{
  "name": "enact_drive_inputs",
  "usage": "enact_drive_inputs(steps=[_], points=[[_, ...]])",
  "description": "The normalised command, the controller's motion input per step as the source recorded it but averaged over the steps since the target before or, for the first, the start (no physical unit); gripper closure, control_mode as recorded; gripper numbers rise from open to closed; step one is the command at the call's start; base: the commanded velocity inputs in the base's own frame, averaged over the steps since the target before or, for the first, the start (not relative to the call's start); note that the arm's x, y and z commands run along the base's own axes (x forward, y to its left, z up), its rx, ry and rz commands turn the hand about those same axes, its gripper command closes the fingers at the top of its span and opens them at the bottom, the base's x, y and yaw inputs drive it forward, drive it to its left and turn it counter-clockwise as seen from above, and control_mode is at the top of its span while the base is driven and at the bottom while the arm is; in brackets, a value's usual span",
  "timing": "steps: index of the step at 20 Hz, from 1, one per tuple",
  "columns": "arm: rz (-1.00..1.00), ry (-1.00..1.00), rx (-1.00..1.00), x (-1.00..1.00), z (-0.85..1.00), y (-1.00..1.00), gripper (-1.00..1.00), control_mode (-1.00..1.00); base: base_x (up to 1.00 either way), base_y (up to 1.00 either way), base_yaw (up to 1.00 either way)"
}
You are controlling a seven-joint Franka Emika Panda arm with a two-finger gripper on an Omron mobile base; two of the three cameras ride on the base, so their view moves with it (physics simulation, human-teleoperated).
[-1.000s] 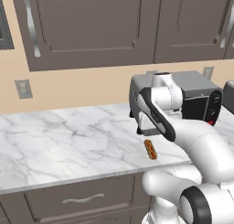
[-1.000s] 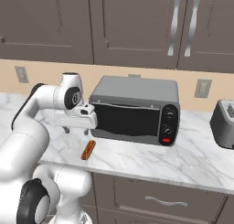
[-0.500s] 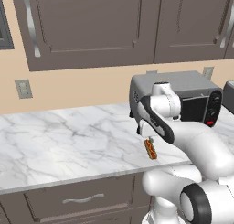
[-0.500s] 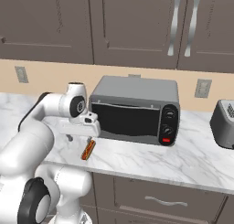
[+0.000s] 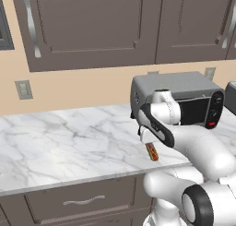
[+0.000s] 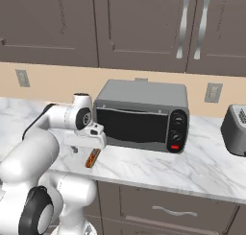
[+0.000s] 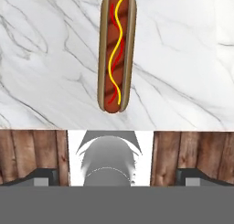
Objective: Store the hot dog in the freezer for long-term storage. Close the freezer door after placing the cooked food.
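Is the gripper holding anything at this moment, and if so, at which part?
Nothing is held. The gripper is open above the marble counter, and the hot dog lies free on it, between no fingers.

The white, grey-veined marble counter (image 5: 60,146) ran along the wall above dark drawer fronts. On it lay the hot dog (image 7: 115,49) — flat on the stone near the front edge, its sausage striped with yellow and red squiggles, the bun's sides just showing on either flank. Behind it, toward the wall, a grey toaster oven (image 6: 141,115) stood on the counter, well back from the edge. Farther to the right — partly cut off — stood a grey toaster (image 6: 235,130), apart from the oven.
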Motion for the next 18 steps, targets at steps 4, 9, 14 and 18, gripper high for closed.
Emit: enact_drive_inputs(steps=[4,9,14,18], points=[[0.00,0.00,0.00,0.20,-0.29,0.00,-1.00,-1.00,0.00,0.00,0.00],[0.00,-0.06,0.00,0.30,-0.21,0.00,-1.00,-1.00,0.00,0.00,0.00],[-0.04,-0.02,0.00,0.42,-0.25,0.00,-1.00,-1.00,0.00,0.00,0.00],[-0.05,0.00,0.00,0.35,-0.34,0.00,-1.00,-1.00,0.00,0.00,0.00]])
